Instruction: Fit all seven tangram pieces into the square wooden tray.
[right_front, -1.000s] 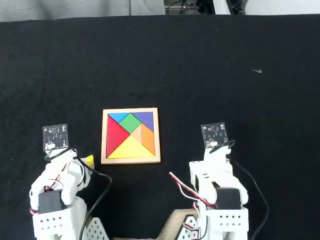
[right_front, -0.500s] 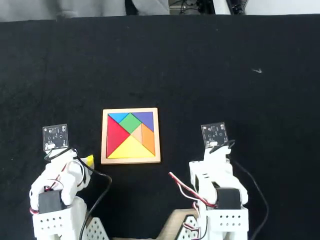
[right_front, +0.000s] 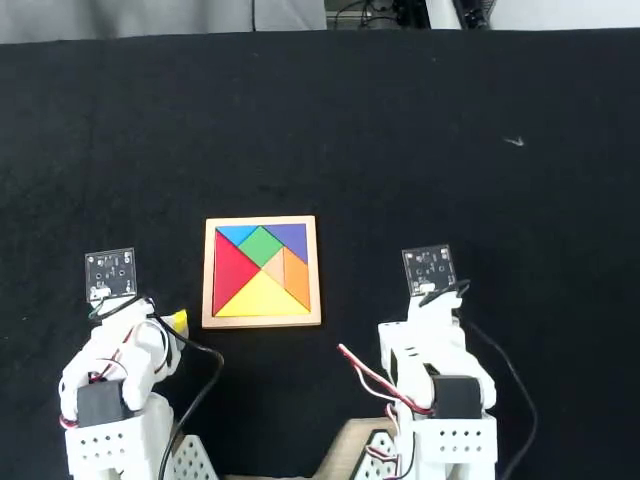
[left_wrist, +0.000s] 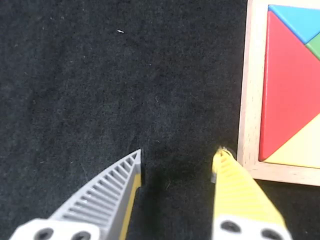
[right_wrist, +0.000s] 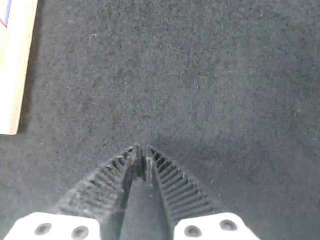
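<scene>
We see the wooden tray (right_front: 262, 322) just left of centre in the high view, flat on the black table (right_front: 450, 150); all seven coloured pieces (right_front: 262, 272) lie inside it; our left end effector (left_wrist: 179, 155) is released, grasping nothing, just beside the tray's corner; our right end effector (right_wrist: 142, 152) is clenched on nothing, over bare table near the tray's other side.

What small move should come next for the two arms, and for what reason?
Probably just rest both arms: the seven tangram pieces fill the square wooden tray with no visible gap, the left tool is open and empty over the cloth, and the right tool is shut on nothing.
</scene>
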